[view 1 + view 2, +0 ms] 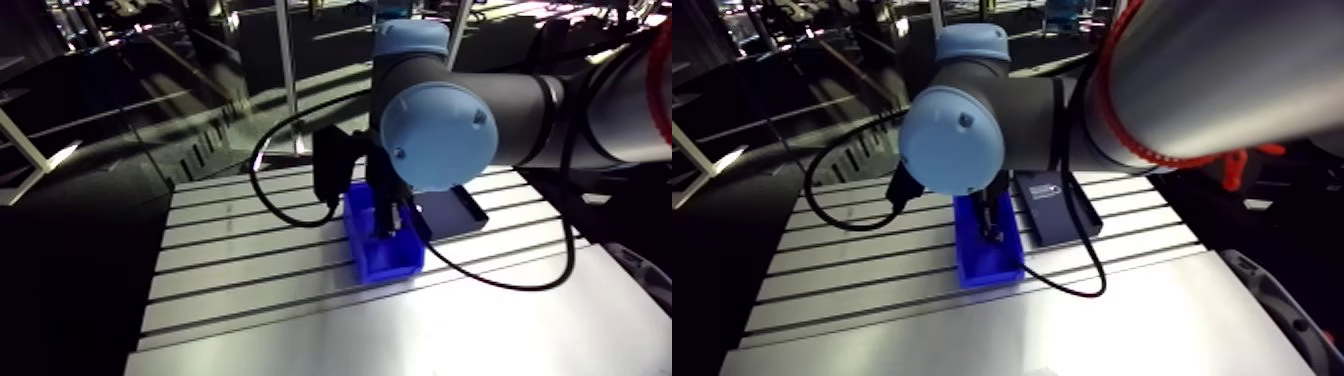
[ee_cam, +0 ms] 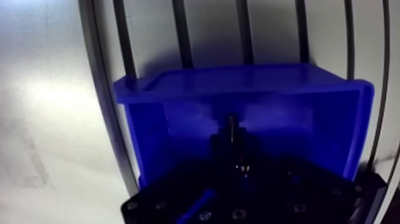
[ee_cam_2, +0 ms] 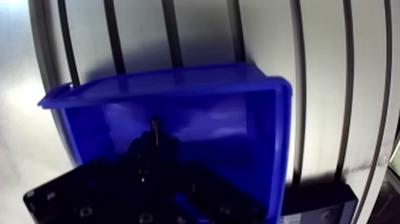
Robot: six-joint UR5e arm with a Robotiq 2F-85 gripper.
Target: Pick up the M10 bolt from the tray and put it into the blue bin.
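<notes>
Our fingers [image 2: 219, 152] pinch the M10 bolt [image 2: 231, 126] narrowly; its long axis points down. The blue bin [image 2: 238, 78] lies directly beneath

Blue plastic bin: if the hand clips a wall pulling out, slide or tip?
The blue plastic open-topped bin probably slides rather than tips: it sits low and broad on the smooth slotted aluminium table. It looks light, with nothing visibly fixing it, so the hand, down inside it gripping a small dark bolt, could drag it. Its walls look rigid.

bolt [image 2: 231, 127] dim, perhaps held, tray [image 1: 1047, 212] partly hidden
</notes>
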